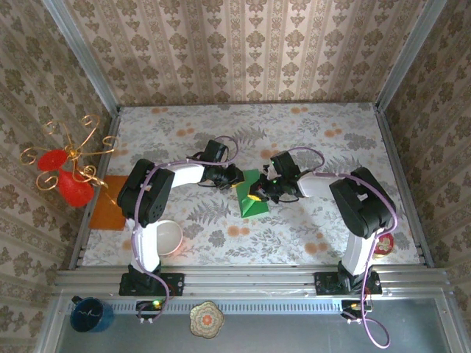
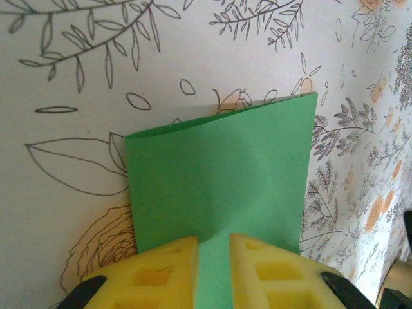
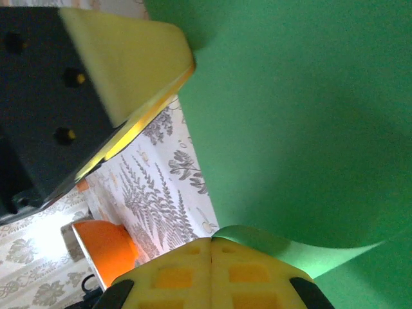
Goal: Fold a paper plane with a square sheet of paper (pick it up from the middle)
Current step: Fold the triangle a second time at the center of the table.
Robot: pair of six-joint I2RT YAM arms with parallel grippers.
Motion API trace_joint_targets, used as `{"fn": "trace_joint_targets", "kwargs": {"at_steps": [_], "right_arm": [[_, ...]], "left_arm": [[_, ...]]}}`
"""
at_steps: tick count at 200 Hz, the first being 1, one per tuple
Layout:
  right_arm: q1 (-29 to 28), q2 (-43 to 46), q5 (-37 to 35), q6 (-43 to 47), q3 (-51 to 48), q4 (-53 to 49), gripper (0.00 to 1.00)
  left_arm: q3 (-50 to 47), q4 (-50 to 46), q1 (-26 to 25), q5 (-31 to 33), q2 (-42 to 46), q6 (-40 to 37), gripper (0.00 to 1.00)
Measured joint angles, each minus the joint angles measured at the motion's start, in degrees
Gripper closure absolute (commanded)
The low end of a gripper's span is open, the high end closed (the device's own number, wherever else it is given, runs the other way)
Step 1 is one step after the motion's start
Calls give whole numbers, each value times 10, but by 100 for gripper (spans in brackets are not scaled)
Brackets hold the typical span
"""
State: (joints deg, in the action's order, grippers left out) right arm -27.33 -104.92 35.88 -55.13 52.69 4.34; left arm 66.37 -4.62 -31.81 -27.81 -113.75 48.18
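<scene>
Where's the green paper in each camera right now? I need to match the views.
Top external: paper at mid-table.
Left wrist: paper at centre, reaching the bottom edge.
Right wrist: paper across the upper right, curled edge at bottom.
Shared landmark: floral table cover.

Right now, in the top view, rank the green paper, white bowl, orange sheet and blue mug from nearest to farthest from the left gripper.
1. green paper, beside the left gripper.
2. white bowl, near left side.
3. orange sheet, far left edge.
4. blue mug, bottom-left corner.
</scene>
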Motion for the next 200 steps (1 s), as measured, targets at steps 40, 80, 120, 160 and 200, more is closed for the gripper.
{"fn": "trace_joint_targets", "kwargs": {"at_steps": [40, 80, 120, 160, 200], "right_arm": [[-9, -21, -8, -4, 13, -1, 100], [-16, -23, -8, -1, 24, -10, 100], [-17, -27, -8, 8, 28, -20, 100], [-19, -30, -8, 9, 29, -24, 100], [-22, -35, -8, 9, 35, -23, 100]], "left_arm": [[0, 0, 0, 0, 0, 0, 78], [0, 1, 0, -3, -1, 0, 78], [0, 2, 0, -5, -2, 1, 78], [0, 2, 0, -5, -2, 2, 78], [0, 2, 0, -5, -2, 2, 78]]}}
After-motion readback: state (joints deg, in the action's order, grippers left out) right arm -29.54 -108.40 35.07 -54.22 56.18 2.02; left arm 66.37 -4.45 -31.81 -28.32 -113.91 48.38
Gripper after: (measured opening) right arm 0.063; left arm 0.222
